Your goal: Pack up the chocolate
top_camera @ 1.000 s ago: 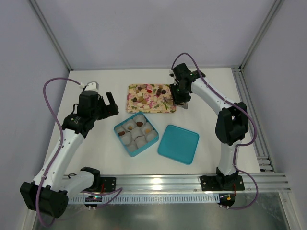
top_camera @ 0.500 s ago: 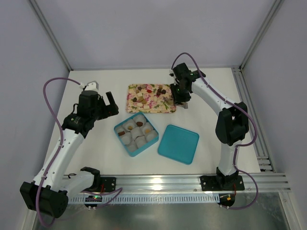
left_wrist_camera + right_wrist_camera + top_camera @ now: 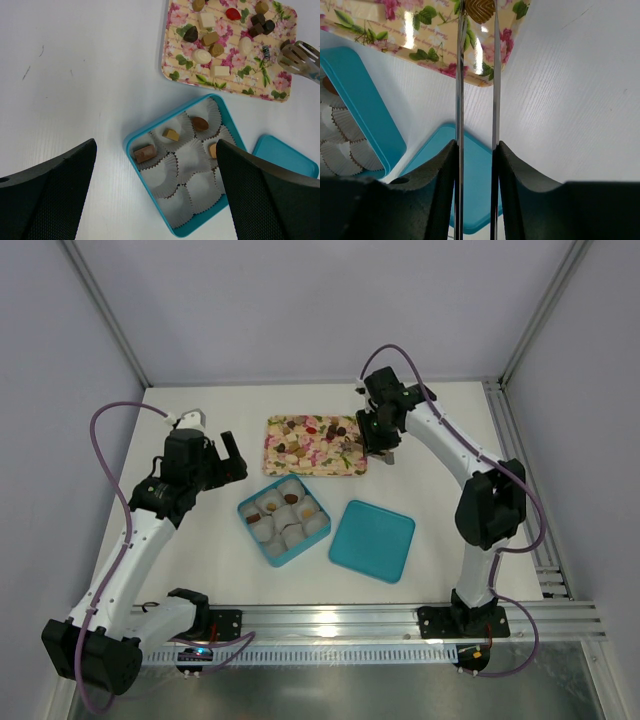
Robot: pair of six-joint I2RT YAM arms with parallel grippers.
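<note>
Right wrist: right fingers [image 3: 460, 50] narrow, pinching brown chocolate [image 3: 480, 10] at tips over tray [image 3: 395, 25]; thin hold, could slip mid-carry. Left fingers [image 3: 50, 200] wide.

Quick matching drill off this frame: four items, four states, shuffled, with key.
Items
1. teal box
2. teal lid
3. tongs
4. left gripper

States
a. lies flat on the table, nothing on it
b. wide open, holding nothing
c. white paper cups inside
d. clamped in the right gripper, a brown chocolate between the tips

Pairs: 1-c, 2-a, 3-d, 4-b
</note>
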